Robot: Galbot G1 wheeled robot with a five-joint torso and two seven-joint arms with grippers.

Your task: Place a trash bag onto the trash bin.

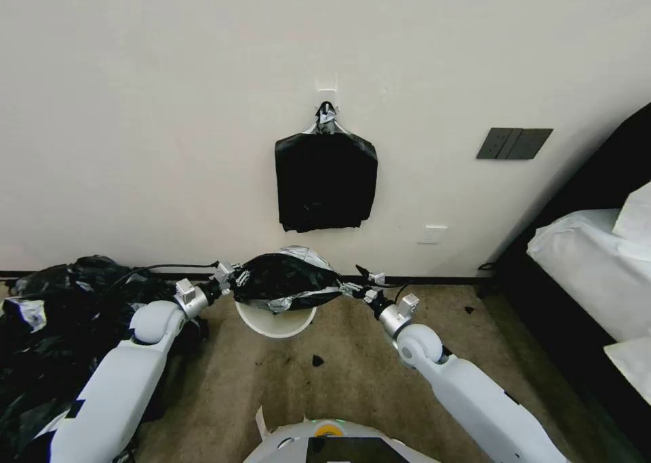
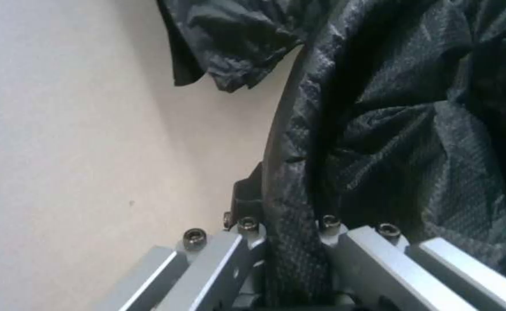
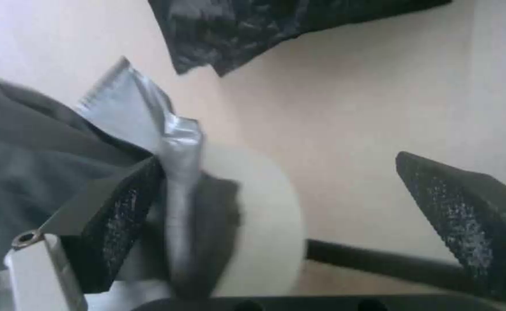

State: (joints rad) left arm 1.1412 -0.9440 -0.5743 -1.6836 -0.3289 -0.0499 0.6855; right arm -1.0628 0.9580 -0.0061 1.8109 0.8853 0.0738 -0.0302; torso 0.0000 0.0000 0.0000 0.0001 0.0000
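Above the trash bin [image 1: 277, 322], the trash bag [image 1: 288, 281] hangs stretched between my two arms, hiding most of the rim. My left gripper [image 1: 229, 274] is clamped on the film, which my left wrist view shows pinched between its metal fingers [image 2: 374, 255]. My right gripper [image 3: 287, 216] stands spread wide, one pad [image 3: 121, 207] touching the bag's edge.

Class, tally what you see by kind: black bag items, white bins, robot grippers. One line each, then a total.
Black bag items: 3 (trash bag, hanging bundle on the wall, heap of bags on the floor)
White bins: 1 (trash bin)
Grippers: 2 (left gripper, right gripper)
Total: 6
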